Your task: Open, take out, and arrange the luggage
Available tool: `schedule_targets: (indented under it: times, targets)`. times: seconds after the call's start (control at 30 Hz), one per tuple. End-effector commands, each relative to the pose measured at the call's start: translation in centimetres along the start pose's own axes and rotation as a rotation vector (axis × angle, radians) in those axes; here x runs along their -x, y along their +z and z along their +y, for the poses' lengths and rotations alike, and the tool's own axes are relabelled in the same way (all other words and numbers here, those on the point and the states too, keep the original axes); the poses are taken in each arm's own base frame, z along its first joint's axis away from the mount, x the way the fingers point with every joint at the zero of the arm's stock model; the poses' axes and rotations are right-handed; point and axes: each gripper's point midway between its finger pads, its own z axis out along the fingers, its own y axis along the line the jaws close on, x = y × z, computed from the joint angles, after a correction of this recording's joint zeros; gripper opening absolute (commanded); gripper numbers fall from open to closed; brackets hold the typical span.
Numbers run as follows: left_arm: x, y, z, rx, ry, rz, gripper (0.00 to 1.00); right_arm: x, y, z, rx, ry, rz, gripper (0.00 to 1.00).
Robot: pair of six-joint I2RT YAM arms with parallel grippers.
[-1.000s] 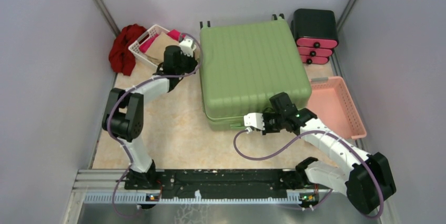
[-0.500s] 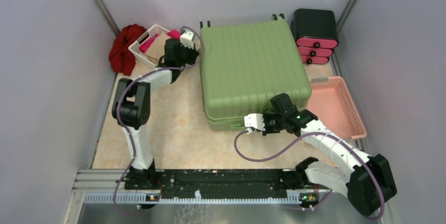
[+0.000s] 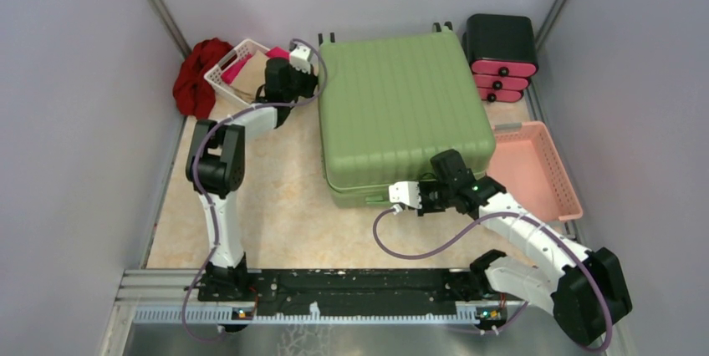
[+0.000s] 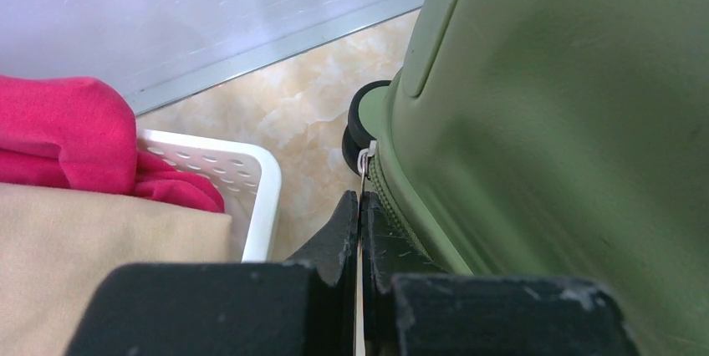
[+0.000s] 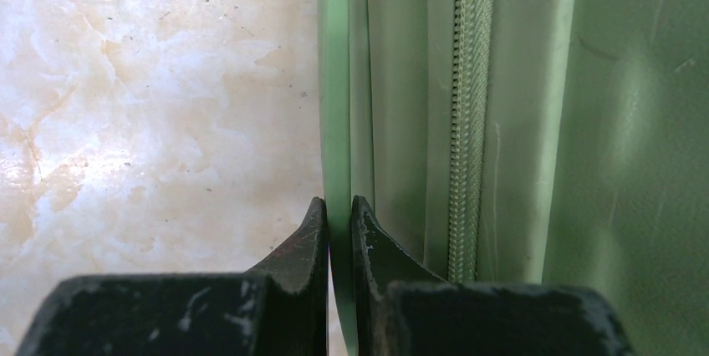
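Observation:
The light-green luggage point(image 3: 401, 114) lies flat and closed on the floor, wheels toward the back. My left gripper point(image 3: 311, 82) is at its back-left corner. In the left wrist view the left gripper point(image 4: 360, 197) is shut on the thin metal zipper pull point(image 4: 364, 160), beside the luggage shell point(image 4: 568, 122) and a black wheel point(image 4: 361, 122). My right gripper point(image 3: 426, 202) is at the luggage's front side. In the right wrist view the right gripper point(image 5: 339, 203) is shut on a thin green handle strip point(image 5: 336, 80), left of the closed zipper point(image 5: 472, 80).
A white basket point(image 3: 224, 80) with pink and beige cloths stands left of the luggage, close to my left gripper; it also shows in the left wrist view point(image 4: 242, 172). A red cloth point(image 3: 196, 72) lies left of it. A black-and-pink drawer box point(image 3: 500, 55) and a pink basket point(image 3: 556, 164) are on the right.
My left gripper has moved toward the back along the luggage's left side, up to the back-left corner, and the arm has stretched out. The right arm has barely moved.

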Motion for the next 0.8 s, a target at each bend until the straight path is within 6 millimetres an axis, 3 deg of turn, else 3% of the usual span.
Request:
schedule_targets:
  times: [0.0,0.4,0.6,0.77]
  targets:
    - [3.6,1.0,3.5,0.084,0.033,-0.139,0.0,-0.7,-0.3,3.8,0.107,0.142,0.006,0.0]
    - [4.5,1.4,3.5,0.076,-0.023,-0.159,0.02,-0.5,-0.3,3.5,0.094,0.147,-0.004,0.0]
    - [5.2,0.9,3.9,0.091,-0.09,-0.164,0.24,-0.4,-0.4,3.5,0.089,0.153,-0.009,0.0]
    - [7.6,-2.4,5.4,0.146,-0.189,-0.225,0.49,0.0,-0.6,3.2,0.072,0.166,-0.021,0.0]
